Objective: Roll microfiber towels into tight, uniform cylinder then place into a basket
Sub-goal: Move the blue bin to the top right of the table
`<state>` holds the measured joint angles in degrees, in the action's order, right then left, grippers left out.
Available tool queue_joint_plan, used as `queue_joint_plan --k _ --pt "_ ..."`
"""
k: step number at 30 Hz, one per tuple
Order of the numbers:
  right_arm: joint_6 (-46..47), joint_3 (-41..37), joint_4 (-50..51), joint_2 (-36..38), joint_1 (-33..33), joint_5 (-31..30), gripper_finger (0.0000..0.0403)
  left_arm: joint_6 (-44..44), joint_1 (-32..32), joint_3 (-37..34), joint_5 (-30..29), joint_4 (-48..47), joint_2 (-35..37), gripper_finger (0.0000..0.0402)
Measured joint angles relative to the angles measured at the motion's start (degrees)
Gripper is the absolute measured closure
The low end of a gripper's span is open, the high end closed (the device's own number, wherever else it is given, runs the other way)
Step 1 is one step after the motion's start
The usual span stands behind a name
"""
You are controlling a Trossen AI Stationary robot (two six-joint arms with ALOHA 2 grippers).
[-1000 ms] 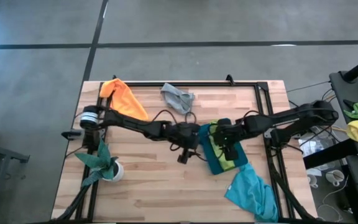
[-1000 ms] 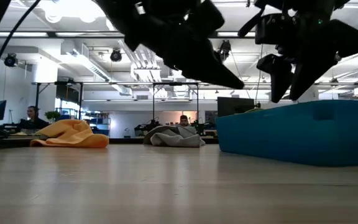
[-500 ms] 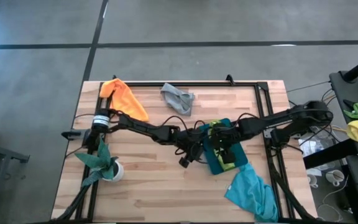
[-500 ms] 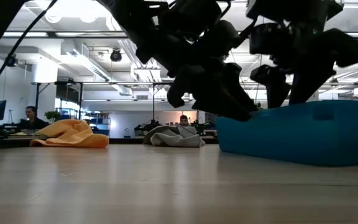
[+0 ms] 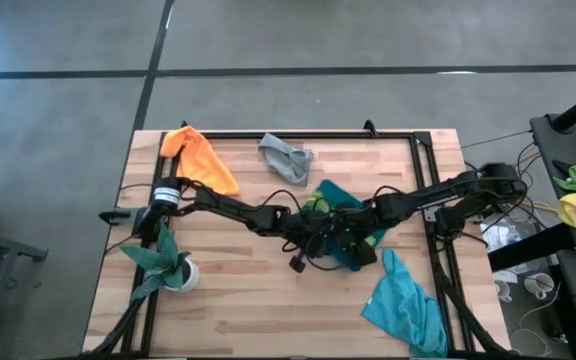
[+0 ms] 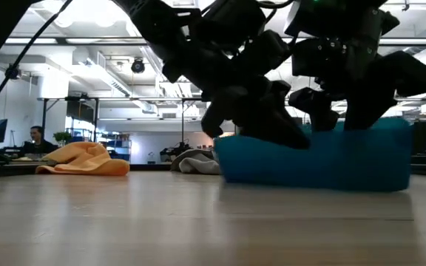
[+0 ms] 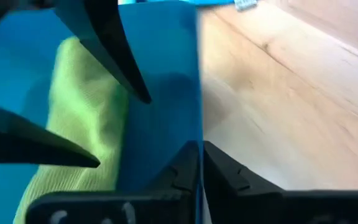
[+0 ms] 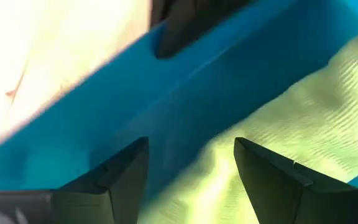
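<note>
Both dark arms meet over the shallow teal-blue plastic basket [image 5: 340,215] near the middle of the wooden tabletop [image 5: 228,290]. The left end effector [image 7: 200,163] is clenched on the basket's thin side wall, its 2 fingers pressed against the plastic from either side. The right end effector [image 8: 190,163] hangs inside the basket with its fingers spread apart, just above the lime green microfiber towel [image 8: 278,143], gripping nothing.

By my reckoning, the job is roughly a quarter done. Only 1 of the 4 towels lies in the basket, the lime green one, and I cannot tell how tightly it is rolled. The other 3 are loose heaps, well apart on the tabletop: the orange microfiber towel [image 5: 200,160] at the far left corner, the grey microfiber towel [image 5: 286,157] by the far edge, and the turquoise microfiber towel [image 5: 406,308] at the near right corner. Each has yet to be rolled and placed.
</note>
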<state>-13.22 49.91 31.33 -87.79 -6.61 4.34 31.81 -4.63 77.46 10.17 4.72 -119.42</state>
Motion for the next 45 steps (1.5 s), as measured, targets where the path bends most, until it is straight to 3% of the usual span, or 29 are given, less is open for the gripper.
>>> queue_joint_plan --k 11,19,26,32,45 --pt "-14.2 1.2 -8.8 -3.3 0.3 0.5 0.0172 -0.4 -1.8 -1.0 0.4 -7.4 3.9 0.0394" --pt "-12.2 1.1 -16.2 -7.6 0.7 2.4 0.0172 -3.4 -1.8 -4.0 5.2 -7.1 6.7 0.0393" --pt "-14.9 1.0 -21.1 -12.5 0.9 5.1 0.0172 -2.9 -2.2 -9.7 5.6 -0.3 6.9 0.0393" --pt "-10.1 1.2 -17.7 -14.1 3.0 5.3 0.0172 -3.0 -2.3 -11.2 4.8 -1.0 7.7 0.0393" --pt "-12.1 0.5 -8.5 -10.9 7.4 4.6 0.0174 -4.4 -2.5 -11.2 4.6 -1.1 7.7 0.0393"
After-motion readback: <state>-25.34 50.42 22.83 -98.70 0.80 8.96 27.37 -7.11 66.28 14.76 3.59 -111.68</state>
